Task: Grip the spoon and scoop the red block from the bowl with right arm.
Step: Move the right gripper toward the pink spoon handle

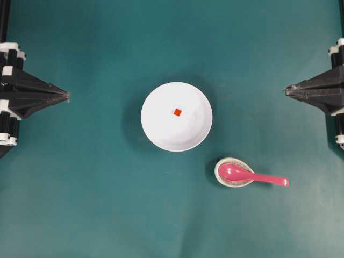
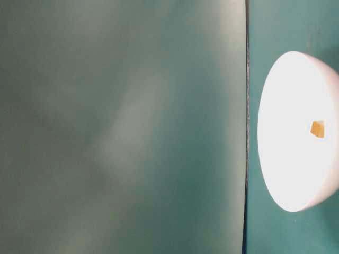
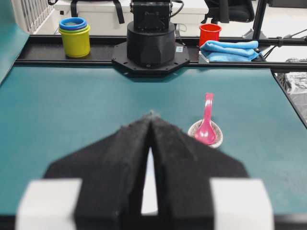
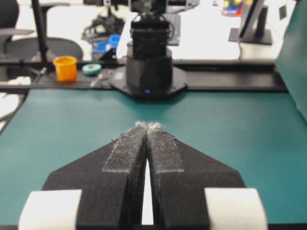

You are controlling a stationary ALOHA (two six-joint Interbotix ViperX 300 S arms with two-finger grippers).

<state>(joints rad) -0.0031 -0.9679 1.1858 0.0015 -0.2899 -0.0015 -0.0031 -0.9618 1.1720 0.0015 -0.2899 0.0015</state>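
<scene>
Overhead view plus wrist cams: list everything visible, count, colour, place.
bowl: 1, white, table centre
block: 1, orange-red, inside bowl
spoon: 1, pink, scoop resting in small dish, handle pointing toward the right arm's side
small dish: 1, speckled cream, just past the bowl's rim, nearer the right arm
stacked cups: yellow with blue, off table
red cup: 1, off table
blue cloth: 1, off table
left gripper: jaws shut, empty
right gripper: jaws shut, empty

left gripper (image 1: pixel 66 96): black, pointed | right gripper (image 1: pixel 287 91): black, white fittings
</scene>
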